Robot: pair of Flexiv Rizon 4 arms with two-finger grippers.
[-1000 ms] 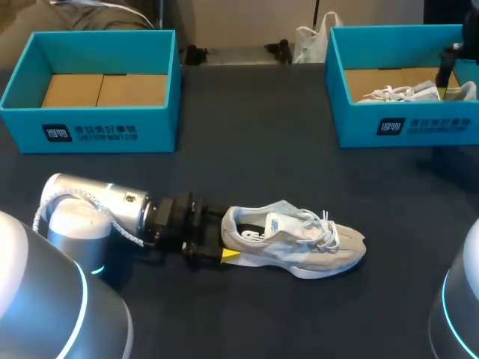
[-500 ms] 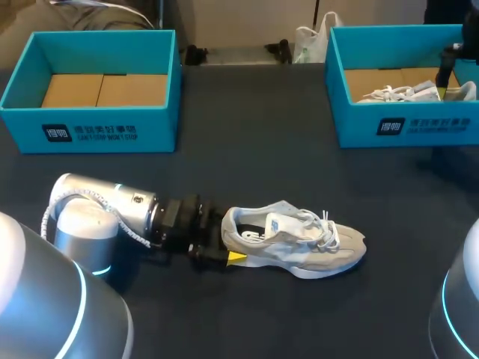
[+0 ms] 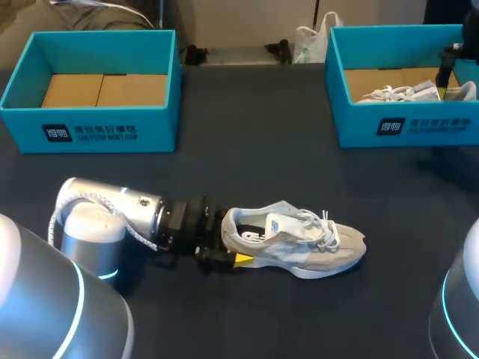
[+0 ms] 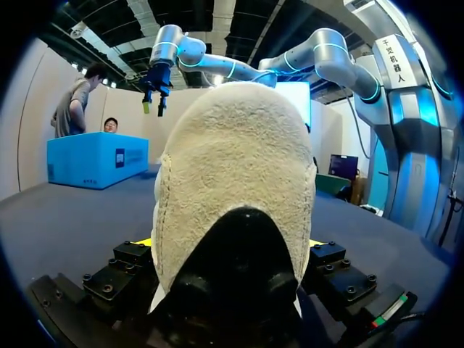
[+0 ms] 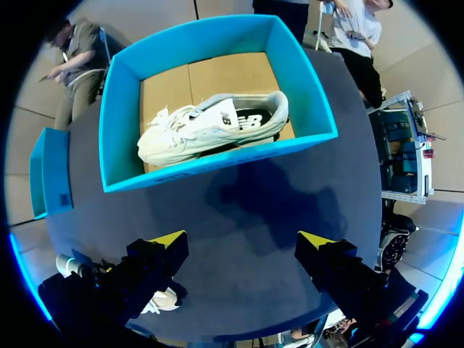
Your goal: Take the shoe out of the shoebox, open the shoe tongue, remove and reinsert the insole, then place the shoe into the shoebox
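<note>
A grey and white shoe (image 3: 299,243) lies on its sole on the dark table, toe pointing right, laces tied. My left gripper (image 3: 235,245) is at its heel, open, with the heel (image 4: 232,181) between the fingers; one yellow fingertip (image 3: 241,259) shows on the near side and the other is hidden. My right gripper (image 5: 241,243) hangs open and empty high above the table, just in front of the right blue shoebox (image 5: 217,165). That box holds a second shoe (image 5: 214,127) lying on its sole. In the head view the right gripper (image 3: 447,78) shows over that box's far right part.
An empty blue shoebox (image 3: 90,123) with a cardboard floor stands at the back left. The right shoebox (image 3: 404,127) stands at the back right. A white plastic bag (image 3: 310,41) sits at the table's far edge between them.
My left arm has slid right along the table, bringing its open fingers further around the shoe's heel. The shoe and the right arm have not moved.
</note>
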